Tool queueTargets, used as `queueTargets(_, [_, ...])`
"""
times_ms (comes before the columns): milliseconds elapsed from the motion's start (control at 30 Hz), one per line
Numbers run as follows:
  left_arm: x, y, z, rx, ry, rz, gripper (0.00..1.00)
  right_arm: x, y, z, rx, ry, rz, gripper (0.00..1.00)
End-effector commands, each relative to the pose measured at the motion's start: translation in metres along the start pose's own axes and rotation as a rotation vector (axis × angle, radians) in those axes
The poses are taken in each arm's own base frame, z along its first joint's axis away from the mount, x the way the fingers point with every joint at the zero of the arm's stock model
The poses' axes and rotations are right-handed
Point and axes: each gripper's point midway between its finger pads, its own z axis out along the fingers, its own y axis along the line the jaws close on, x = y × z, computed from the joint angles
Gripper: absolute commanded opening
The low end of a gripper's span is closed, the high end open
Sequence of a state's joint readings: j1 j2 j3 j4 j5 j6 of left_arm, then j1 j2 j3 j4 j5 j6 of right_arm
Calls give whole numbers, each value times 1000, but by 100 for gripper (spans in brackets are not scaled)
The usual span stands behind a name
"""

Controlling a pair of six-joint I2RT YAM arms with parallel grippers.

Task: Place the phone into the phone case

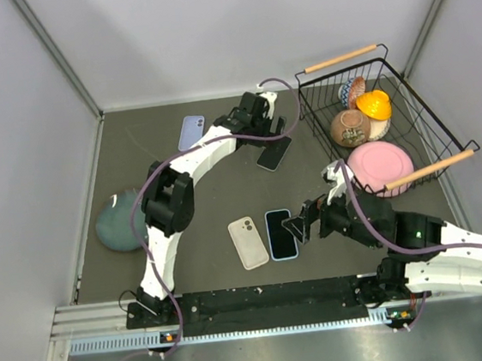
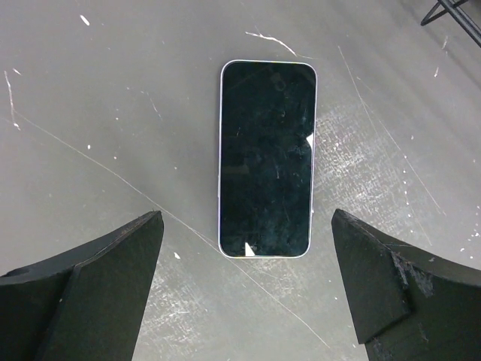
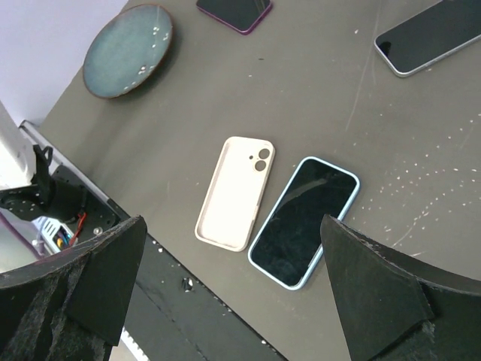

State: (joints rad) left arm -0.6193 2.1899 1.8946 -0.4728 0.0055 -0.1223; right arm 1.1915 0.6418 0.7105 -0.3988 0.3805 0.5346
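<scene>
The left gripper [image 1: 272, 134] hangs with its jaws wide apart over a black-screened, silver-edged phone [image 2: 266, 158] lying flat toward the table's far edge. The right gripper [image 1: 296, 226], jaws also spread, hovers by the near edge beside a blue-rimmed black phone [image 3: 304, 221]. That phone lies just beside a cream plastic phone case [image 3: 234, 192].

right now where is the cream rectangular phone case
In the top view, the cream rectangular phone case lies near the front edge of the dark table, about centre, side by side with the blue-rimmed black phone on its right.
</scene>
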Motion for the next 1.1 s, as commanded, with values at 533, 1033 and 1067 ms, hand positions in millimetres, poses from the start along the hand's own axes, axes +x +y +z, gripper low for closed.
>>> queueTargets(533, [1, -8, 32, -46, -13, 89, 99, -31, -21, -26, 68, -154, 41, 99])
queueTargets(1033, [29, -10, 56, 34, 68, 40, 98, -37, -31, -32, 101, -185, 19, 99])
queueTargets(1067, [32, -10, 57, 36, 75, 42, 98, -36, -31, -32, 102, -184, 19, 99])
